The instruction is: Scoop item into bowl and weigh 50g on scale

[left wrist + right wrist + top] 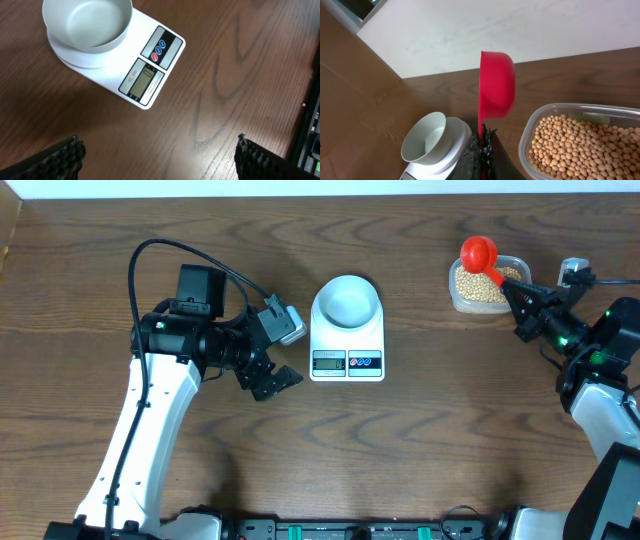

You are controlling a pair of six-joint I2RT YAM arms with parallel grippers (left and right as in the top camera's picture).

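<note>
The right wrist and overhead views show the right gripper [482, 146] pinching the red scoop [496, 85]; left gripper [159, 152] gapes wide.

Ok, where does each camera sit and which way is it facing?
Overhead: above the table, facing straight down on scale, bowl, tub of beans; both arms show.
Left wrist: on the left arm, facing down at scale and bowl; open left gripper frames the bottom.
Right wrist: behind the right gripper, shut on the red scoop, facing tub and bowl.
Shared: all show the bowl on the scale.
</note>
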